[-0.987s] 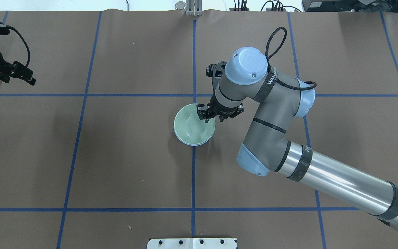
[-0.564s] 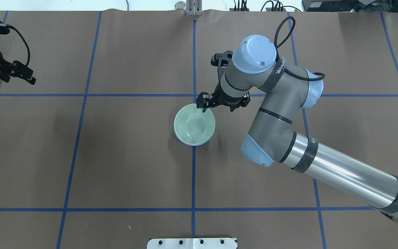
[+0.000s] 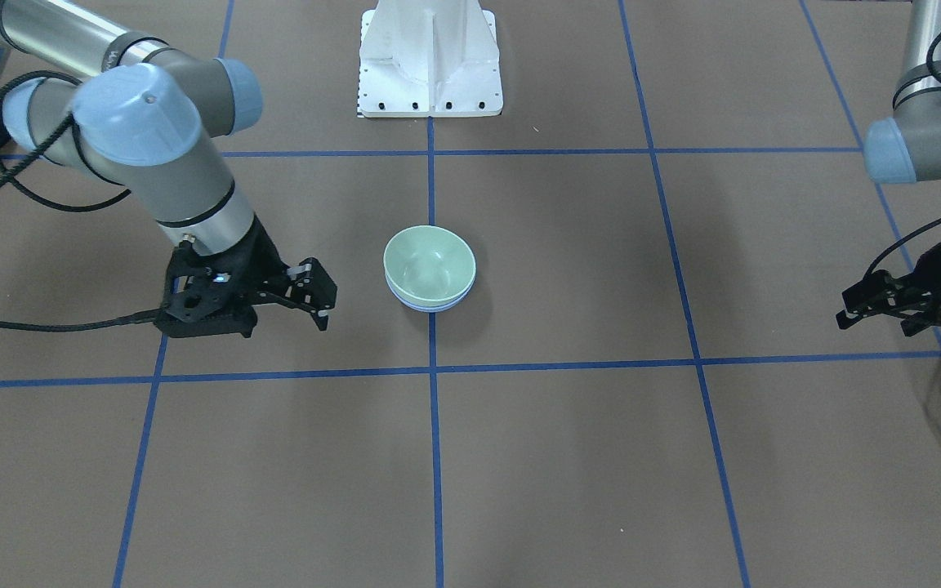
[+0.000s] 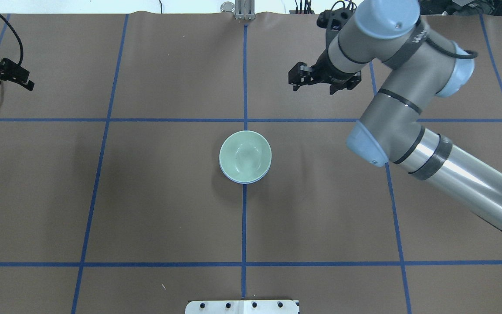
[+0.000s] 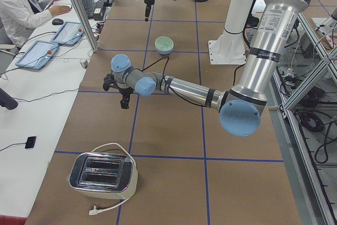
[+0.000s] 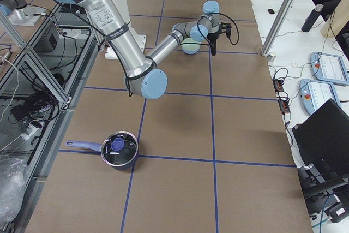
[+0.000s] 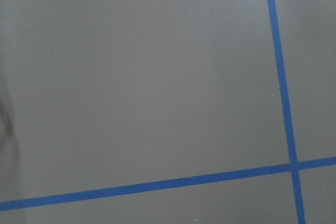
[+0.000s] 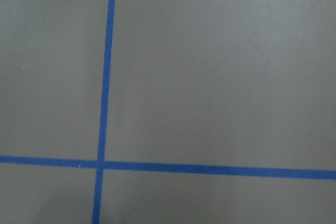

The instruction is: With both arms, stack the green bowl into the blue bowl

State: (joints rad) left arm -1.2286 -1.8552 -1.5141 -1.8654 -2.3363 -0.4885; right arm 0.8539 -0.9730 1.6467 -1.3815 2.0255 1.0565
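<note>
The pale green bowl (image 4: 245, 153) sits nested inside the blue bowl (image 4: 239, 180) at the table's centre. Only a thin blue rim shows under it. The front view shows the same stack, green bowl (image 3: 429, 260) on top and blue bowl (image 3: 430, 307) beneath. My right gripper (image 4: 295, 80) hangs open and empty beyond the bowls, well clear of them; in the front view the right gripper (image 3: 322, 298) is left of the stack. My left gripper (image 4: 26, 83) is at the table's far left edge, open and empty, and the left gripper (image 3: 846, 314) is also at the front view's right edge.
The white pedestal base (image 3: 430, 61) stands at the robot's side of the table. A toaster (image 5: 102, 175) sits at the left end and a pot (image 6: 119, 148) at the right end. A person (image 5: 21, 9) works at a side desk. Both wrist views show only brown table and blue tape.
My right gripper let go of the green bowl's rim, rose and pulled away to the far right. The left gripper drew back slightly toward the left edge. The bowls stayed put.
</note>
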